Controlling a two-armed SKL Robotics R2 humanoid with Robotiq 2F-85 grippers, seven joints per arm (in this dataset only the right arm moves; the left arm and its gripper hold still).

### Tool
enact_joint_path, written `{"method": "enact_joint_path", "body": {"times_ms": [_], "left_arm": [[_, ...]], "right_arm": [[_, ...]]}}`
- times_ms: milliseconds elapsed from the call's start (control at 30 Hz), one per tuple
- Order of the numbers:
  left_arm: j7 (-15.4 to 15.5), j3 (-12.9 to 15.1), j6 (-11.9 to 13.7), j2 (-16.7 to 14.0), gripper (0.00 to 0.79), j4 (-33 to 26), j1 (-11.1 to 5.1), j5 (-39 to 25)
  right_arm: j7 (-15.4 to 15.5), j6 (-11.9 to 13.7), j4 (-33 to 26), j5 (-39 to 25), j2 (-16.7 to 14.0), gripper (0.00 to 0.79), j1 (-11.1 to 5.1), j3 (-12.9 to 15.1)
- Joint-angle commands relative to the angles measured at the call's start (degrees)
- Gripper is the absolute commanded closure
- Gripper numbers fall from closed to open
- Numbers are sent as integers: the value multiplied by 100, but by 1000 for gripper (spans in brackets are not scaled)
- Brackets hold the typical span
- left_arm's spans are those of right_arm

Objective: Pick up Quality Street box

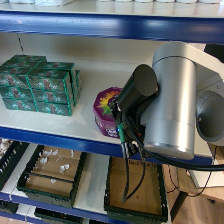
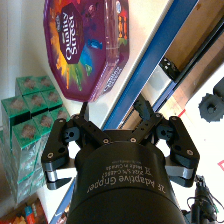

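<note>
The Quality Street box (image 1: 105, 111) sits at centre frame in the head view, on the white shelf (image 1: 60, 125) near its blue front edge. The right arm (image 1: 172, 100) covers the box's right portion. Stacked green boxes (image 1: 40, 85) occupy the upper left, well apart from it.

In the wrist view, the right gripper (image 2: 112, 106) is released: fingers spread, nothing between them, short of the box (image 2: 85, 45). The box's far edge is cut off by the frame.
</note>
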Motion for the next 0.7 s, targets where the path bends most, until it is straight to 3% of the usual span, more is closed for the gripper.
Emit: {"method": "enact_joint_path", "body": {"times_ms": [33,700], "left_arm": [[0,0,0,0,785,0,0,0],[0,0,0,0,785,0,0,0]], "right_arm": [[-22,2,88,14,27,0,-10,6],[-37,6,603,69,245,0,-37,72]]}}
